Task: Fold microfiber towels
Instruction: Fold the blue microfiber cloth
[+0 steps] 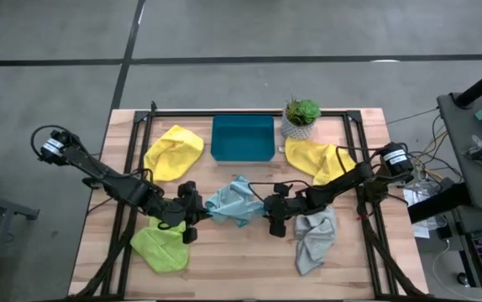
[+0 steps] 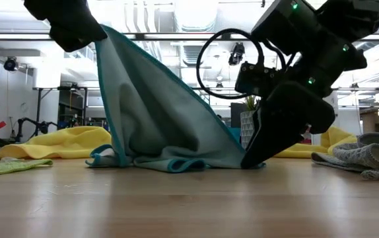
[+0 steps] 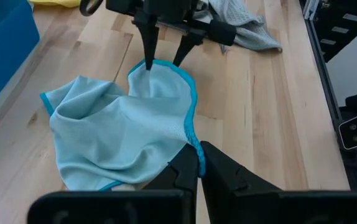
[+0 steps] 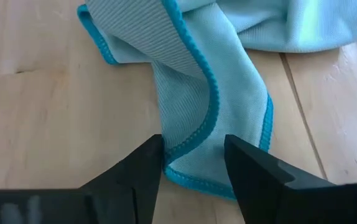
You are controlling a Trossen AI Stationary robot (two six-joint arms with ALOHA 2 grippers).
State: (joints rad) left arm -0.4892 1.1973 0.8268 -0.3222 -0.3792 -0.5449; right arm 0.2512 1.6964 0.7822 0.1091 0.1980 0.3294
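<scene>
**First towel in hand, none folded yet**

In the high view, five towels lie crumpled on the wooden table (image 1: 249,260), and none shows a finished fold. The light blue towel (image 1: 234,201) sits at the centre of the frame, between the two grippers, and is the only one being worked.

The left gripper (image 1: 192,211) is clenched on one edge of the light blue towel; the low view shows that edge lifted at the upper left of the frame, with the cloth hanging down to the table like a tent. The right gripper (image 1: 276,220) is down at the towel's opposite corner. In its wrist view the fingers (image 4: 142,167) stand apart on either side of the teal-hemmed corner, not yet pinched on it.

The other four are untouched: one yellow towel (image 1: 174,152) at the upper left of the teal tray (image 1: 242,139), a second yellow towel (image 1: 318,159) at the upper right near the potted plant (image 1: 300,118), the lime green towel (image 1: 159,247) at the lower left, and the grey towel (image 1: 315,239) at the lower right.

By my judgement the task is at its very start: the first fold is only being set up, and all five towels remain to do.
</scene>
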